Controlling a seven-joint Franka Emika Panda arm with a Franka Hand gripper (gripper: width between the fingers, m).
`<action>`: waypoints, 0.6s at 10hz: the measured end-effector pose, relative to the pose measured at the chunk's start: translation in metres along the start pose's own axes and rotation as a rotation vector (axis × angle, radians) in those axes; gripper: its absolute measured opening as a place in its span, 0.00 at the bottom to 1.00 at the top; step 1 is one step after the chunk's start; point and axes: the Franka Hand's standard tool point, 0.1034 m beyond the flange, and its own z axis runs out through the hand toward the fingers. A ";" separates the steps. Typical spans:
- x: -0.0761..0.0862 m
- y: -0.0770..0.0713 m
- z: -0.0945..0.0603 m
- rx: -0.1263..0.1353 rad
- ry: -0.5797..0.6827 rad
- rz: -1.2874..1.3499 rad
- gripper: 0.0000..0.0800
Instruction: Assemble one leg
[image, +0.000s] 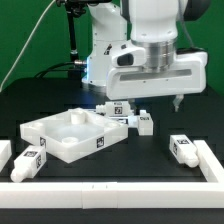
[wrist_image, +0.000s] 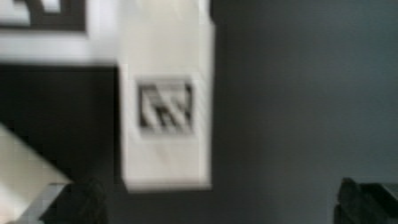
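In the wrist view a white leg (wrist_image: 169, 105) with a black-and-white tag lies blurred on the dark table. My gripper (wrist_image: 217, 206) is open above it, and the leg sits closer to one finger (wrist_image: 68, 205) than to the other. In the exterior view my gripper (image: 148, 100) hangs low over a cluster of legs (image: 120, 109) behind the large white tray-like piece (image: 45, 133). Nothing is held.
One loose leg (image: 30, 160) lies at the exterior view's front left and another (image: 183, 148) at the right. A white rail (image: 110, 192) runs along the front edge, with a raised white edge (image: 210, 158) at the right.
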 end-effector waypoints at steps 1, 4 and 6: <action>0.022 -0.008 -0.006 0.008 0.013 -0.008 0.81; 0.061 -0.014 0.000 0.020 0.036 -0.048 0.81; 0.059 -0.014 0.000 0.019 0.034 -0.048 0.81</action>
